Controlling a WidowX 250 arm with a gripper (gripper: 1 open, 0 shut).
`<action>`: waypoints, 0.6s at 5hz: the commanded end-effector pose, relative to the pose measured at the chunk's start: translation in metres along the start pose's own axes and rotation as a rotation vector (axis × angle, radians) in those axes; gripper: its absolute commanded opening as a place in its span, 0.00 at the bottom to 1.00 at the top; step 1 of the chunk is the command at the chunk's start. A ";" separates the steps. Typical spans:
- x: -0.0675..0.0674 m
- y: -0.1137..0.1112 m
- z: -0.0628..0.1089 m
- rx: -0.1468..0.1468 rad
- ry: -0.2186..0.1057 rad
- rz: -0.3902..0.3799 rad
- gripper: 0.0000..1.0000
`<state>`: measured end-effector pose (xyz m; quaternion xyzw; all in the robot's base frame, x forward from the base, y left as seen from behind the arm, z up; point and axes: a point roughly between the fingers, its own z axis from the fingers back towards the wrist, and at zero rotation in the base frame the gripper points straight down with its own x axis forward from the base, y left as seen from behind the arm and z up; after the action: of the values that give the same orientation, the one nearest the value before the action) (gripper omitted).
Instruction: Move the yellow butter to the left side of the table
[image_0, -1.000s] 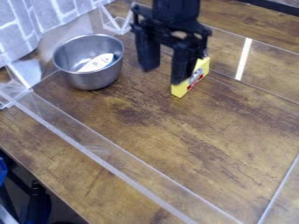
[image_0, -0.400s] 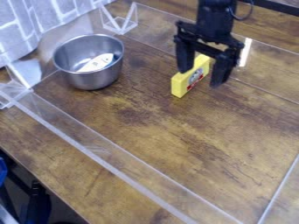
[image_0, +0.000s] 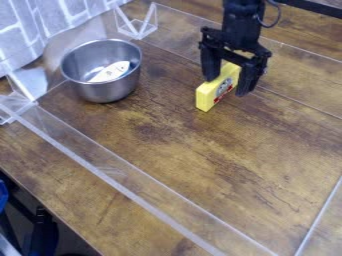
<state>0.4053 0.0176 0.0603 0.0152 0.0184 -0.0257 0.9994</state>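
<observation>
The yellow butter (image_0: 209, 97) is a small yellow block with a red and white label, lying on the dark wood table (image_0: 201, 170) right of centre, toward the back. My black gripper (image_0: 231, 79) hangs over the block's far end. It is open, with one finger (image_0: 210, 66) on the left of the block and the other on its right. The block rests on the table and is not squeezed. The block's far end is partly hidden behind the fingers.
A steel bowl (image_0: 83, 90) holding a pale rounded item (image_0: 107, 71) stands at the back left. A patterned cloth (image_0: 34, 35) lies beyond it. Clear acrylic walls (image_0: 120, 178) run along the table's front and left edges.
The gripper moved right from beside the butter to over it, dropped lower and opened wide. The butter has stayed in place.
</observation>
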 end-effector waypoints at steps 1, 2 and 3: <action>0.011 0.020 0.008 0.011 -0.057 0.032 1.00; 0.014 0.025 -0.004 0.015 -0.046 0.038 1.00; 0.018 0.025 -0.014 0.010 -0.038 0.039 1.00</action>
<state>0.4158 0.0387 0.0256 0.0186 0.0299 -0.0107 0.9993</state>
